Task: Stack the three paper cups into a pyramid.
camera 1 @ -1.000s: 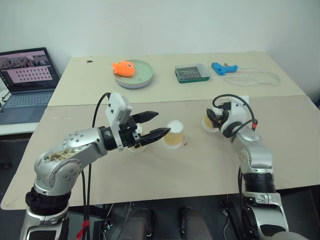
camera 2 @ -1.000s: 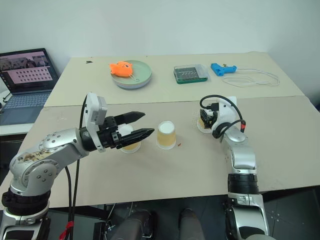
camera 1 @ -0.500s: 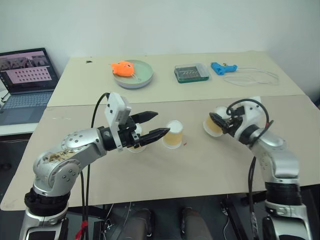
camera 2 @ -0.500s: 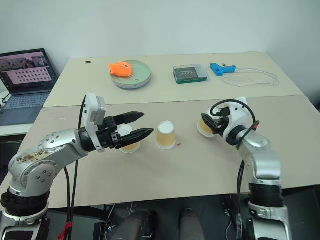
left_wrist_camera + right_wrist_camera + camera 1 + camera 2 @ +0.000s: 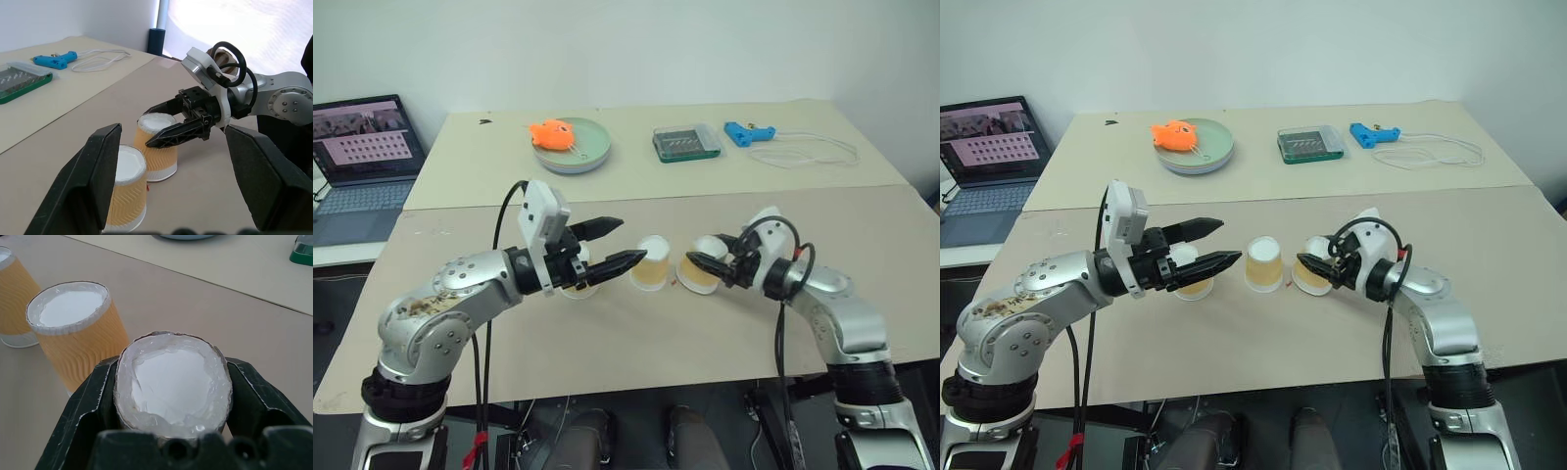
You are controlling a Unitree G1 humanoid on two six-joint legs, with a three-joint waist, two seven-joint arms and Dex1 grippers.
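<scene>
1. A laptop (image 5: 362, 147) sits open on a side surface, far left of the middle cup and off the worktop (image 5: 636, 343).
2. The left gripper (image 5: 612, 245) hangs above the worktop just left of the middle cup. Its two black fingers are spread apart and hold nothing.
3. The left cup (image 5: 576, 284) stands upside down on the worktop, left of the middle cup and partly hidden below the left gripper.
4. A pale green plate (image 5: 592, 147) with an orange toy fish (image 5: 553, 134) on it lies on the rear worktop, behind and left of the middle cup.
5. The middle cup (image 5: 653, 262) stands upside down on the front worktop, white base up, near the tip of the left gripper's lower finger.
6. The right cup (image 5: 700, 269) is just right of the middle cup, base up and slightly tilted. The right gripper (image 5: 710, 262) is clamped on its upper part, one finger on each side. Whether its rim touches the worktop cannot be told.
7. A clear box with a green base (image 5: 688, 143) lies on the rear worktop, behind and right of the middle cup.
8. A blue tool (image 5: 751, 132) with a white cord (image 5: 813, 152) lies farther right of that box.
</scene>
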